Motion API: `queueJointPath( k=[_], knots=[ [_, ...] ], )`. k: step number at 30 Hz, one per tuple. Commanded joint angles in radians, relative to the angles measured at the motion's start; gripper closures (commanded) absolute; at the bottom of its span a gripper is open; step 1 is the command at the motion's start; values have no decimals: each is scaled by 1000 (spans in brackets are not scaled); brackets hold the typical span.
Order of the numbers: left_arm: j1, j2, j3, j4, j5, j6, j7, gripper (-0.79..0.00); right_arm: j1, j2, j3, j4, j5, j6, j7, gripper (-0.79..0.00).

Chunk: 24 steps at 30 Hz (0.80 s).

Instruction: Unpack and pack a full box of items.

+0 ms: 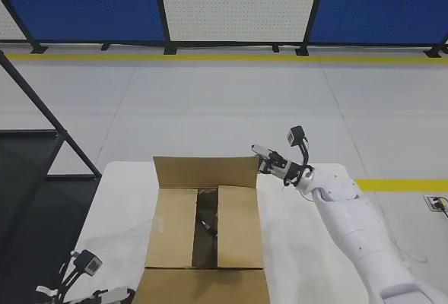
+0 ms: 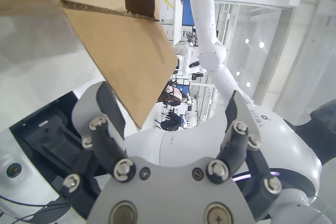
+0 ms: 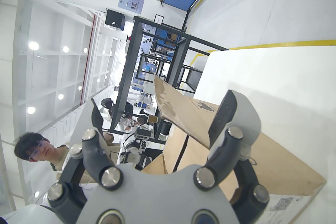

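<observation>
we note brown cardboard box (image 1: 170, 228): far flap upright, side flaps folded, dark gap between; left gripper (image 2: 169, 89), right gripper (image 3: 162, 97) both wide.

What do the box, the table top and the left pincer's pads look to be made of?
Box: brown corrugated cardboard, matte; the fluted layer shows along a flap's cut edge. Table: smooth white top, perhaps laminate or painted board. Left pincer pads: dark, matte, likely rubber, on pale shells, plastic or metal.

Bright ceiling lamps (image 3: 33, 45), fisheye-bent edges
</observation>
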Motion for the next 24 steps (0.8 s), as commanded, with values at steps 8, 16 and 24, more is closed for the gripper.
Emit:
queueJointPath(
  k=[8,16,24],
  knots=[
    [1,-3,2,-29,-57,-40,124,-785,-11,8,-20,-76,-42,1,95,-785],
    [-22,-7,61,-82,-60,-32,253,-785,-49,22,-28,-163,-84,27,124,-785],
    [-44,-8,122,-107,51,-33,380,-785,-107,48,-12,-284,-126,66,143,-785]
  ],
)
